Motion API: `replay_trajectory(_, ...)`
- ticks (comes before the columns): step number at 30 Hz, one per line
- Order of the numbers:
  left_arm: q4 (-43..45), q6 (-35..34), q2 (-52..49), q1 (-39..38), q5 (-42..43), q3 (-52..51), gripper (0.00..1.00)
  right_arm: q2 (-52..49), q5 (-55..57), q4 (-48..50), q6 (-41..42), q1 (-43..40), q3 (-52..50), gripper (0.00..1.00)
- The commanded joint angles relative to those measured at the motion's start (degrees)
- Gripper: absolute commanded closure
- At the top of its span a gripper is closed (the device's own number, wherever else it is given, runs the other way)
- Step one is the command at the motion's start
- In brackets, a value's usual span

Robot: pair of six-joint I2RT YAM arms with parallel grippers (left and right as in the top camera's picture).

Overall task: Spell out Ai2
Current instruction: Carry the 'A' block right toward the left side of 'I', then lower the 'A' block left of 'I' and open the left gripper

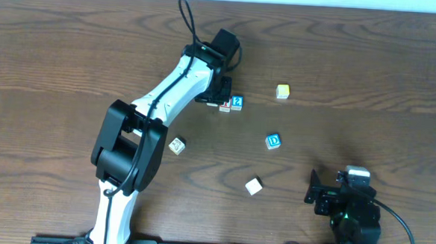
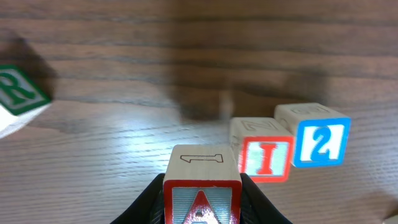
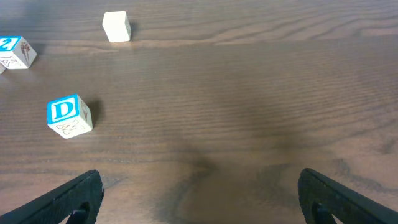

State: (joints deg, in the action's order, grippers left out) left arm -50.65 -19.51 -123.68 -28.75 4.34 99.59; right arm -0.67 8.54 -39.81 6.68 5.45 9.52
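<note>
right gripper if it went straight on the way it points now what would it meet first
It looks free as far as the right wrist view shows: only bare table ahead of the right gripper. The D block and a plain cream block sit off to its left.

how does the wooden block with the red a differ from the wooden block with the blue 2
The wooden block with the red A is clamped in the left gripper; the wooden block with the blue 2 sits free on the table, right beside the red I block. The A's face is framed red, the 2's blue. Both are small wooden cubes.
</note>
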Motion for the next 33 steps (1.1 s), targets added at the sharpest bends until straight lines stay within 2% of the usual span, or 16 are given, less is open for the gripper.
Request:
replay_trajectory(1, -0.28, -0.28, -0.81, -0.2, 0.11, 0.72, 0.94, 0.35, -0.17, -0.09, -0.33, -0.55, -0.24, 0.01)
replay_trajectory(33, 1.38, -1.97, -2.47, -0.2, -3.39, -0.13, 0.94, 0.35, -0.2, -0.09, -0.33, -0.55, -0.24, 0.01)
